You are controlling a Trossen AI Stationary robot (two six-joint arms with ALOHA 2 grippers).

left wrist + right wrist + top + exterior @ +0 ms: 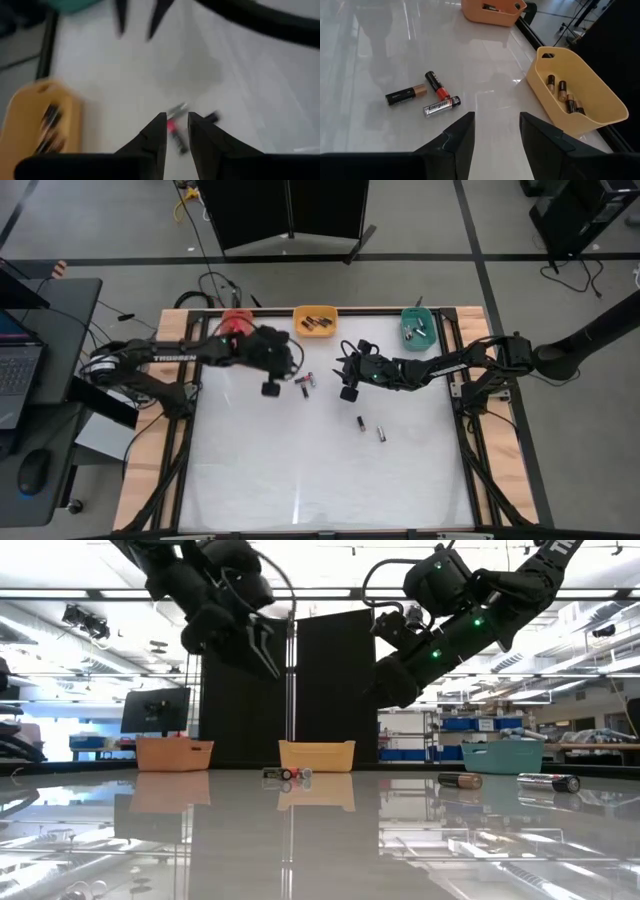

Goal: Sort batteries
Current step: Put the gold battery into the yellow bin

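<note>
Three batteries lie close together on the white table, also seen as a small cluster between my two grippers. Two more batteries lie nearer the table's front. My left gripper hovers above the table just left of the cluster, open by a narrow gap with nothing between the fingers. My right gripper hangs open just right of the cluster and is empty as well.
Three bins stand along the far edge: a red-orange bin, a yellow bin with several batteries inside, and a teal bin holding a few. Bare table spreads toward the near edge.
</note>
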